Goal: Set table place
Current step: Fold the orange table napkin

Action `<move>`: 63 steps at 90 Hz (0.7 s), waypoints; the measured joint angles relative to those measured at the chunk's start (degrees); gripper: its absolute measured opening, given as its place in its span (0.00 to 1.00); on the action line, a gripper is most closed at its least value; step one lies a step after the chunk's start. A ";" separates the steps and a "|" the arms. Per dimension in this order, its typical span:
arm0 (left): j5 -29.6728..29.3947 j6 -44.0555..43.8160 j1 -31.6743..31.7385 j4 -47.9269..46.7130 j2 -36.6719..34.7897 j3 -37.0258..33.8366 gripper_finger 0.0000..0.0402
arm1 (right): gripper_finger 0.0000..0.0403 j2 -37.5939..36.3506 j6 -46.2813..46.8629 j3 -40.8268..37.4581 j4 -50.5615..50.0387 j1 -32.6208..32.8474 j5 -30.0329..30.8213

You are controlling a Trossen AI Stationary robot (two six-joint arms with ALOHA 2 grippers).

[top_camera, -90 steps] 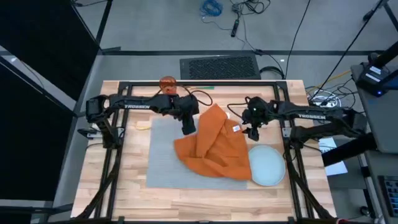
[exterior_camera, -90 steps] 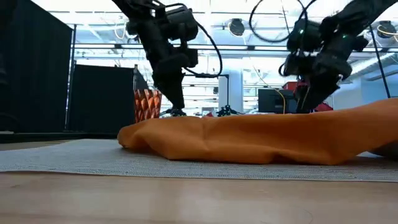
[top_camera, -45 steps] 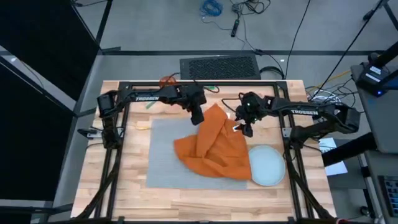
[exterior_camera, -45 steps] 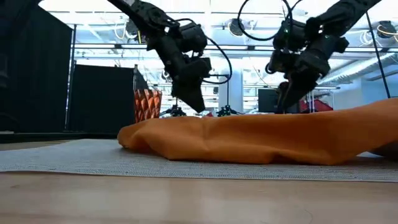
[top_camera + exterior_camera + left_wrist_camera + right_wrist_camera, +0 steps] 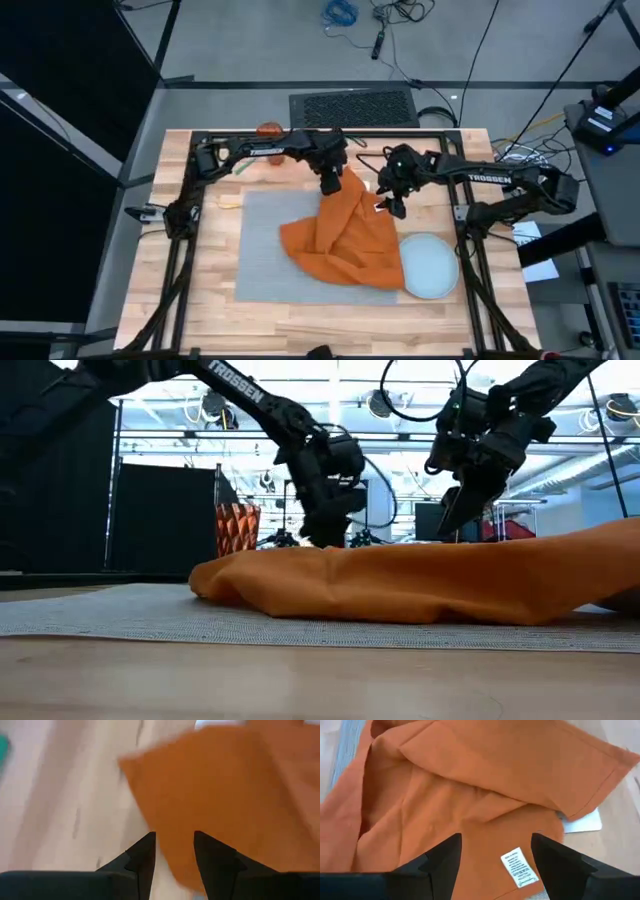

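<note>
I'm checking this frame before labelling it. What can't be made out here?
- Placemat middle, high view: covered by the crumpled orange napkin.
- Plate, low view: hidden behind the napkin.
- Care label text, right wrist view: too small.
- Left wrist view: motion-blurred beyond the open left gripper.

Right gripper (image 5: 495,852) is hovering with fingers (image 5: 440,857) spread wide over the crumpled orange napkin (image 5: 470,785) — its white care label (image 5: 519,868) is showing between them. Grey placemat (image 5: 350,742) is peeking out beside it — light wooden table (image 5: 625,815) beyond.
</note>
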 joint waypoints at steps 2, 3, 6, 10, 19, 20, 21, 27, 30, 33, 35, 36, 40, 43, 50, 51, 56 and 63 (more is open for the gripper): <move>0.58 -0.06 0.06 -0.08 0.29 0.89 0.29 | 0.56 0.00 -0.03 0.00 -0.45 0.25 -0.70; 0.90 -0.12 0.11 -0.11 0.43 1.34 0.29 | 0.56 0.00 -0.04 0.00 -0.62 0.40 -1.08; 1.94 -0.22 0.28 -0.33 0.78 2.70 0.29 | 0.56 0.00 -0.02 0.00 -0.89 0.86 -2.22; 3.06 -0.31 0.51 -1.09 1.16 4.35 0.29 | 0.56 0.00 0.15 0.00 -0.86 1.61 -3.25; 3.65 -0.38 0.90 -2.90 2.06 6.50 0.29 | 0.56 -0.24 0.82 0.00 -0.98 3.60 -3.62; 3.68 -0.38 0.96 -3.18 2.16 6.60 0.29 | 0.56 -0.31 0.82 0.00 -0.99 3.84 -3.63; 3.69 -0.38 1.03 -3.53 2.25 6.61 0.29 | 0.56 -0.39 0.82 0.00 -0.98 4.09 -3.65; 4.31 -0.40 1.35 -4.60 3.21 6.61 0.29 | 0.56 -0.94 0.61 0.00 -0.73 5.59 -3.65; 5.06 -0.43 1.56 -4.54 3.72 6.60 0.29 | 0.56 -1.25 0.48 0.00 -0.47 6.27 -3.67; 5.70 -0.43 1.73 -4.74 4.27 6.58 0.29 | 0.56 -1.52 0.45 0.00 -0.39 6.93 -3.66; 6.29 -0.41 1.80 -4.73 4.45 6.58 0.29 | 0.56 -1.70 0.45 0.00 -0.30 7.42 -3.67; 6.76 -0.41 1.84 -4.66 4.55 6.58 0.29 | 0.56 -1.84 0.48 0.00 -0.19 7.69 -3.67; 8.19 -0.43 1.91 -4.04 4.66 6.58 0.29 | 0.56 -2.40 0.69 0.00 0.34 8.51 -3.62; 8.55 -0.43 1.88 -3.46 4.66 6.58 0.29 | 0.56 -2.76 0.80 0.00 0.49 9.05 -3.62; 8.63 -0.45 1.80 -1.95 4.55 6.58 0.29 | 0.56 -3.38 1.30 0.00 0.60 10.03 -3.58; 8.62 -0.45 1.78 -1.91 4.55 6.58 0.29 | 0.56 -3.46 1.39 0.00 0.67 10.14 -3.58; 8.45 -0.59 1.71 -2.06 4.56 6.58 0.29 | 0.56 -3.94 1.92 0.00 1.18 10.58 -3.57; 7.62 -1.49 1.65 -1.89 4.56 6.58 0.29 | 0.56 -4.72 2.24 0.00 1.70 11.40 -3.60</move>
